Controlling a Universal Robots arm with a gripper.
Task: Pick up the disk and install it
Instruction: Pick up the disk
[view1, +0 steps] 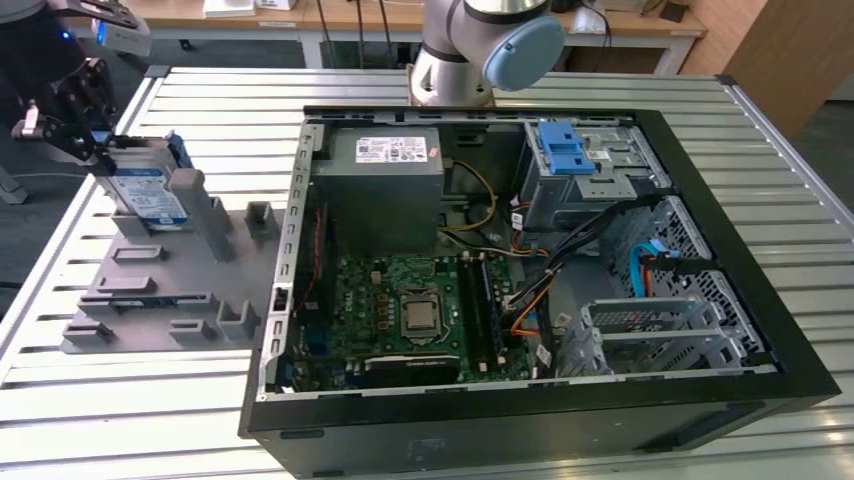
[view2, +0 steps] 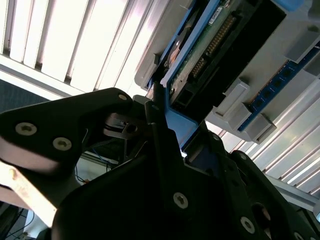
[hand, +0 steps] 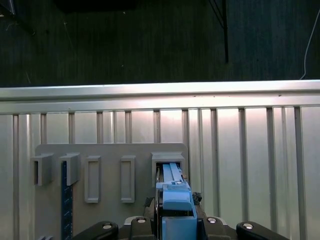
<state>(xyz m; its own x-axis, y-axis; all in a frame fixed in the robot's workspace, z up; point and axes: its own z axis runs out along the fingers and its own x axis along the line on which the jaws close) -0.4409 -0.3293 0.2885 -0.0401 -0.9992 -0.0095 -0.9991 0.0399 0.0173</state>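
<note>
A slatted metal table (view1: 120, 420) carries an open computer case (view1: 534, 425); behind it the arm (view1: 461, 50) rises past the exterior view's top edge, its upper links cut off, and its wrist hangs at that view's far left over a grey slotted holder (view1: 160, 290). The disk (view1: 144, 192) stands on edge in a slot at the holder's far corner, well apart from the case, its lower edge hidden in the slot. The gripper (view1: 80, 135) is clamped on the disk's blue edge in both wrist views (view2: 175, 122) (hand: 176, 202), though its own black body covers much of the contact.
</note>
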